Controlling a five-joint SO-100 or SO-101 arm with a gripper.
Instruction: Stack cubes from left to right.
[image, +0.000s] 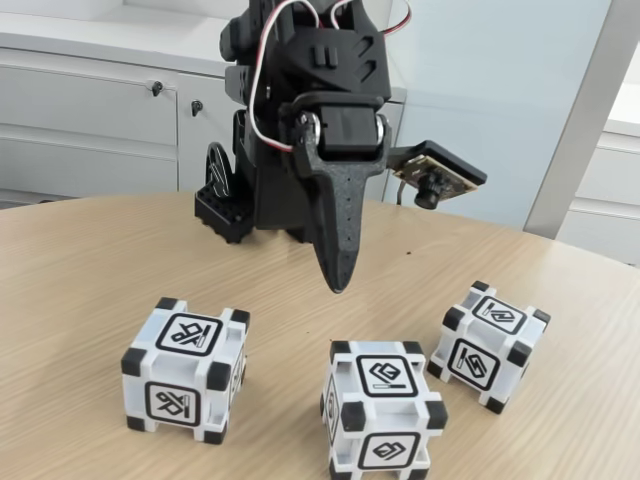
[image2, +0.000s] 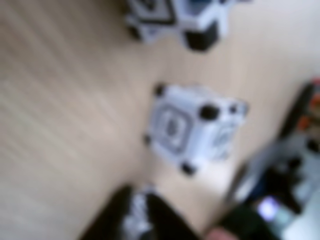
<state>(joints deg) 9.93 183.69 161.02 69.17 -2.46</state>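
1. The black plastic fingers (image: 338, 283) hang pressed together into a single downward point, with nothing between them, above the pale wood-grain surface (image: 80, 270).
2. In the fixed view their tip hovers clear of the wood, behind the gap between the left and middle cubes.
3. Three white plastic cubes with black corner blocks and black-framed square glyphs on their faces sit on the surface, each apart from the others, none stacked.
4. The left cube (image: 185, 369) stands squarely, well to the left of the tip.
5. The middle cube (image: 382, 410) is nearest the camera, at the bottom edge of the fixed view.
6. The right cube (image: 489, 345) is turned at an angle and sits just beside the middle one, a little further back.
7. The black arm (image: 300, 100) rises behind the cubes, with red and white wires looping over its top and a small camera board (image: 435, 178) jutting out to the right in the fixed view.
8. White cabinets (image: 90, 110) with dark knobs stand behind.
9. The wrist view is heavily blurred: one cube (image2: 192, 127) lies near the middle, another (image2: 175, 20) is cut off at the top, and the dark fingers (image2: 137, 217) enter from the bottom edge.
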